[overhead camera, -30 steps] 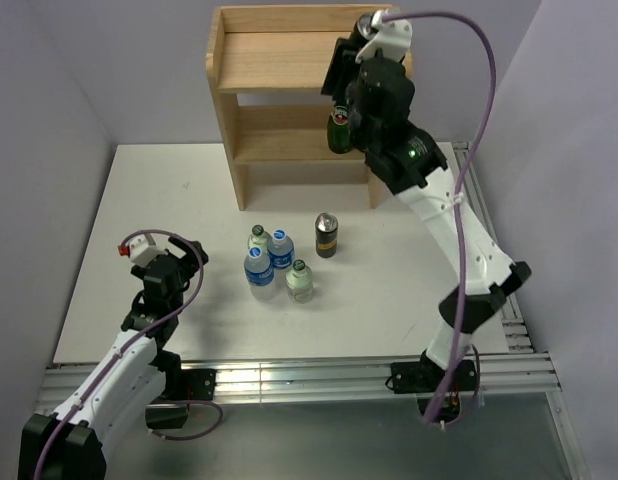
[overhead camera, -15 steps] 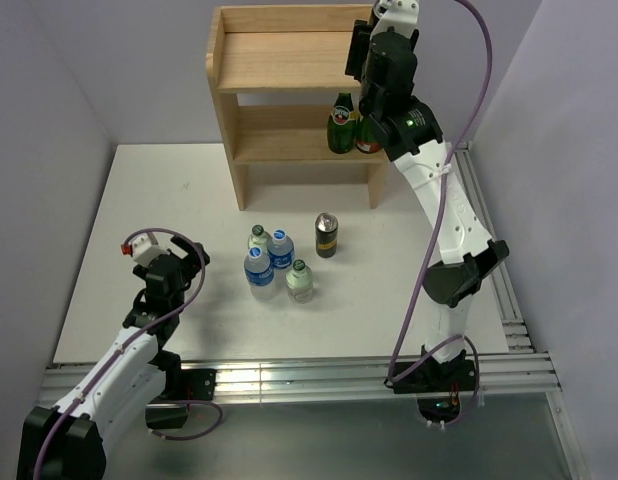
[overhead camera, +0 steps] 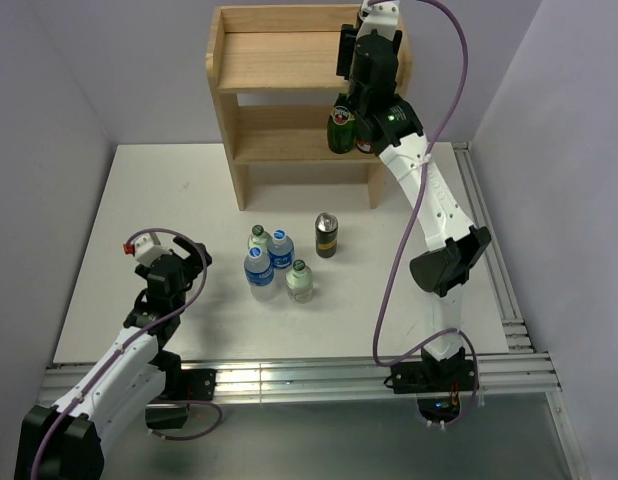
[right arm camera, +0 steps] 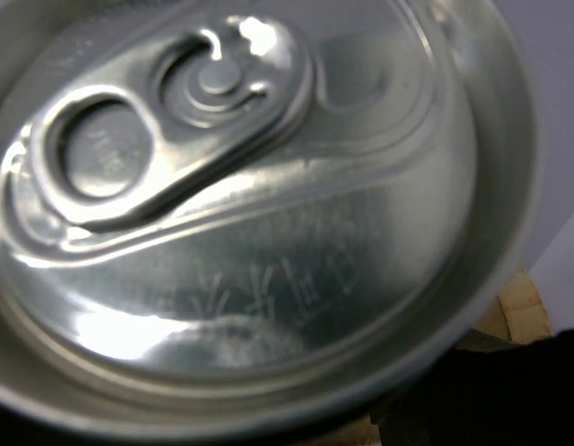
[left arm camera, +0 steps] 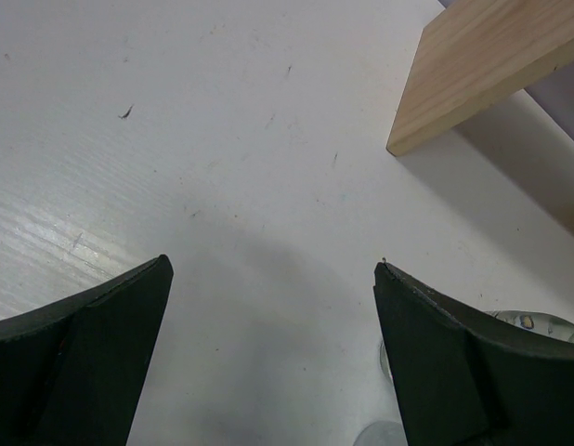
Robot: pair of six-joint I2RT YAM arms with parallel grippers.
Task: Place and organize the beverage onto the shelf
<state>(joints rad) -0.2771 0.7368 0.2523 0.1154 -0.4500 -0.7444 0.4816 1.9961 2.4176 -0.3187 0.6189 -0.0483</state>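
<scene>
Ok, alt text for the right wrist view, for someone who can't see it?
The silver top of a drinks can fills nearly the whole frame, its pull tab lying flat at upper left. A sliver of the light wooden shelf shows at the lower right edge, beside a dark blurred shape.

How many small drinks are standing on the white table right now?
5. Dark can with yellow band on the right; two blue-labelled clear water bottles in the middle; two green-capped short clear bottles, one behind, one in front. None looks hidden.

top: above, whole table (overhead camera: 149,200) | left wrist: low, same table | right wrist: against can (right arm camera: 268,232) top
</scene>
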